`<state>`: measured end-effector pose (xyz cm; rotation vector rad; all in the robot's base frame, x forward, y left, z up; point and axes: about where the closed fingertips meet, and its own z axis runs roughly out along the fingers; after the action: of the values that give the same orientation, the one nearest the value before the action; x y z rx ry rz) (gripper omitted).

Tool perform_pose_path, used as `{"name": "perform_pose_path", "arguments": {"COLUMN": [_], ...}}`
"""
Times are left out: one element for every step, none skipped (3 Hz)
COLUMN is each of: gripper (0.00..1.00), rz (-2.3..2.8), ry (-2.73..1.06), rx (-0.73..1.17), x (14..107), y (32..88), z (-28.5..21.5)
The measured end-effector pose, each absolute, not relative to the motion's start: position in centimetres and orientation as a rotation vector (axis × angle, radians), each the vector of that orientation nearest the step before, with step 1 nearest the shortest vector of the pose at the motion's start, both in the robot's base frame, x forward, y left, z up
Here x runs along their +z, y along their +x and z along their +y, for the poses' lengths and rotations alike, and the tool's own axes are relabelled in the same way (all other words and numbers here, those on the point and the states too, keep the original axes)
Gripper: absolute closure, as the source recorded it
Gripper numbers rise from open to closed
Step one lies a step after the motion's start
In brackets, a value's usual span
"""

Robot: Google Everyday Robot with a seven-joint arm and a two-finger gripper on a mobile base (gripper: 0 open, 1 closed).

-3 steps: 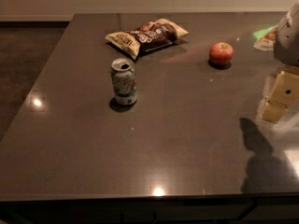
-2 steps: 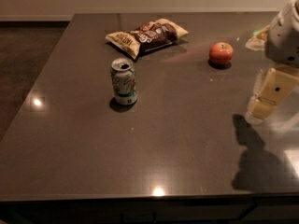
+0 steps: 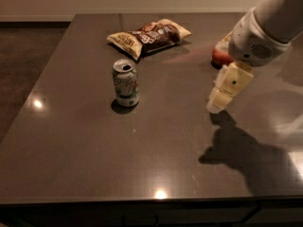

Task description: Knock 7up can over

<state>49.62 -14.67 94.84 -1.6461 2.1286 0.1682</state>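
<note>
The 7up can [image 3: 126, 82] stands upright on the dark table [image 3: 85, 145], left of the middle. It is whitish-silver with green lettering and a silver top with a dark opening. My gripper [image 3: 217, 103] hangs from the white arm at the right, high above the table and well to the right of the can, not touching it.
A brown and cream chip bag [image 3: 149, 35] lies at the back behind the can. A red apple [image 3: 220, 57] sits at the back right, partly hidden behind my arm. The table's left edge meets a darker floor.
My arm and gripper have moved left, toward the can, and now cover part of the apple. The can has not moved.
</note>
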Motion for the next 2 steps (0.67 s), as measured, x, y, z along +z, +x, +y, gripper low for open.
{"name": "perform_pose_path", "arguments": {"gripper": [0.0, 0.0], "rz": [2.134, 2.103], "ry": [-1.527, -1.465], "rx": [0.244, 0.29], "x": [93.1, 92.6], "y": [54.1, 55.9], "z": [-10.7, -8.1]}}
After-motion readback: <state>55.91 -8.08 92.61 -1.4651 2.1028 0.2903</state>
